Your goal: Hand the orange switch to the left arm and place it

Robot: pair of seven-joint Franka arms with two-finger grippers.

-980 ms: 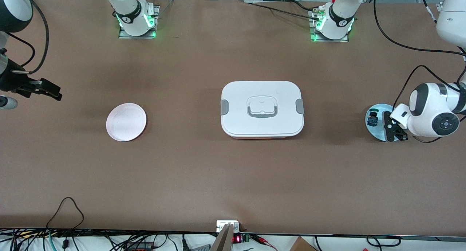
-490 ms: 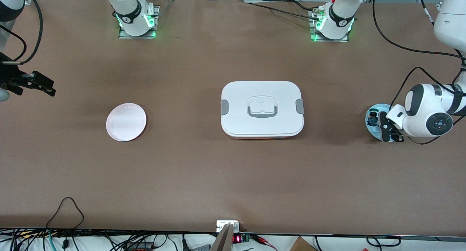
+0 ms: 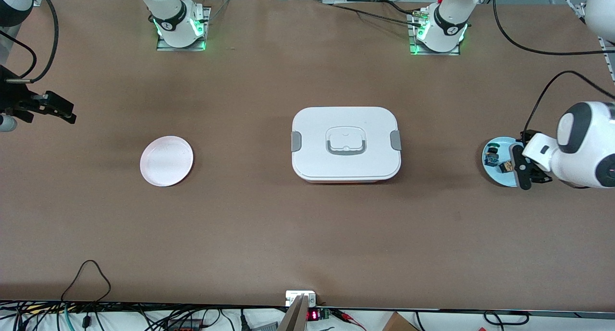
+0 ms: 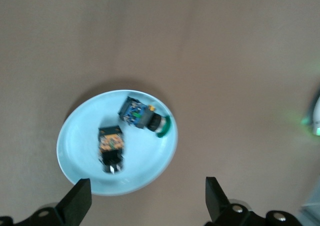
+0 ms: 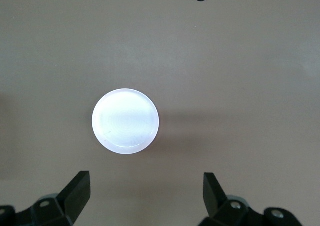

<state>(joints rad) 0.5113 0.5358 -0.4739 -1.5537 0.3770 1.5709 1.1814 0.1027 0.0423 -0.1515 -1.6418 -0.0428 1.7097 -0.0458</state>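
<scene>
On the blue plate (image 4: 80,151) near the table (image 3: 307,225) edge at my left arm's end lie the orange switch (image 4: 110,145) and a blue switch (image 4: 135,112), side by side. My left hand (image 4: 145,206) hovers open over that plate. The closed white box (image 3: 346,143) sits mid-table. My right hand (image 5: 145,203), open, hangs above the empty pink plate (image 5: 125,121).

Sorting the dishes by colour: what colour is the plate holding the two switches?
Pale blue. The plate shows best in the left wrist view.
</scene>
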